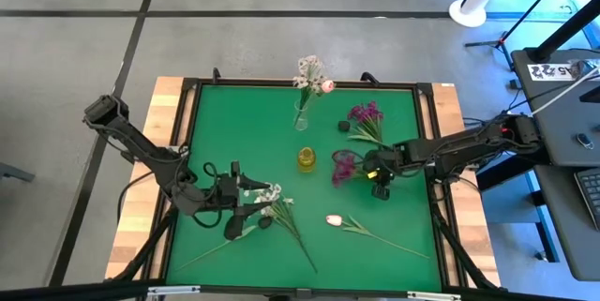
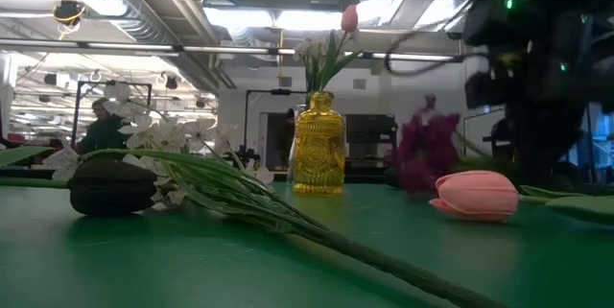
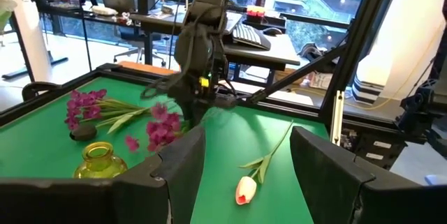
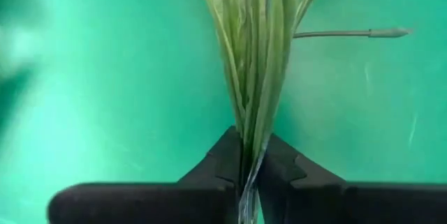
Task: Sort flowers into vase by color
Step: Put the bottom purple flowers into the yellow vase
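Observation:
My right gripper (image 1: 376, 166) is shut on a bushy magenta flower (image 1: 344, 166) just right of the yellow vase (image 1: 307, 158). My left gripper (image 1: 249, 194) is open beside the white blossom spray (image 1: 272, 193), whose long stems (image 1: 292, 231) lie flat on the green table; in its wrist view the spread fingers (image 3: 183, 160) hold nothing between them. A pink tulip (image 1: 335, 219) lies near the front. A second magenta flower (image 1: 366, 113) lies farther back. The clear vase (image 1: 301, 119) holds white blossoms and a pink bud. My right gripper pinches the magenta flower's bundle of green leaves and stem (image 4: 249, 130) between its two fingers (image 4: 218, 162), coming from above and pointing down. The blossom end (image 3: 162, 128) sticks out toward the yellow vase. Whether it is clear of the table I cannot tell.
Small dark lumps sit on the table near the white stems (image 1: 265, 222) and by the far magenta flower (image 1: 343, 126). A raised dark rim (image 1: 187, 113) and wooden border frame the green top. The tulip's stem (image 1: 394, 242) runs toward the near right corner.

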`<state>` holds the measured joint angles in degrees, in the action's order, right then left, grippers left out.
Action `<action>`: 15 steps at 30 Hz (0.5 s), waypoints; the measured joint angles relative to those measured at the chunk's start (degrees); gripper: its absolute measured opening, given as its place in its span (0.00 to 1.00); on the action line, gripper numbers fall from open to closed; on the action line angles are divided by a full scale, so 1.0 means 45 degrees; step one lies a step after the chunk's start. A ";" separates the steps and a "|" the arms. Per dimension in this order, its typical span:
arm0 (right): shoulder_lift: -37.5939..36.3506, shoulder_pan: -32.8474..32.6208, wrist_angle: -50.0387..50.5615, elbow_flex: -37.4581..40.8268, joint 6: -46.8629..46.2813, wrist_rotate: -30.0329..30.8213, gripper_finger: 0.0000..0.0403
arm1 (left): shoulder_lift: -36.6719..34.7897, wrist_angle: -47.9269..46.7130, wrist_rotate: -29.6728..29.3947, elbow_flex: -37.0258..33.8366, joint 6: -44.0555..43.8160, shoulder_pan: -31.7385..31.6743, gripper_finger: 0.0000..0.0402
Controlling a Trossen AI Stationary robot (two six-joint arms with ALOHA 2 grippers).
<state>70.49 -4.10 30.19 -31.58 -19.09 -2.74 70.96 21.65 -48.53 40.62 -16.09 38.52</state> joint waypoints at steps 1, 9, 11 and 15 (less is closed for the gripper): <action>-0.0209 0.0000 0.0028 -0.0087 -0.0001 -0.0063 0.06 | 0.0002 0.0000 -0.0003 0.0000 -0.0001 0.0000 0.51; -0.2377 0.0000 -0.0170 -0.1280 0.0213 -0.0444 0.04 | 0.0004 0.0020 -0.0005 0.0000 -0.0005 0.0000 0.51; -0.2998 0.0000 -0.0571 -0.1529 0.0365 -0.0341 0.03 | 0.0004 0.0039 -0.0009 0.0000 0.0003 0.0000 0.51; -0.4221 0.0000 -0.3017 -0.1585 0.1353 -0.0285 0.02 | 0.0004 -0.0016 -0.0373 0.0000 0.0028 0.0005 0.51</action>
<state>51.49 -4.10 16.62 -38.71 -13.00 -4.02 70.98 21.58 -50.21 40.62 -15.97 38.54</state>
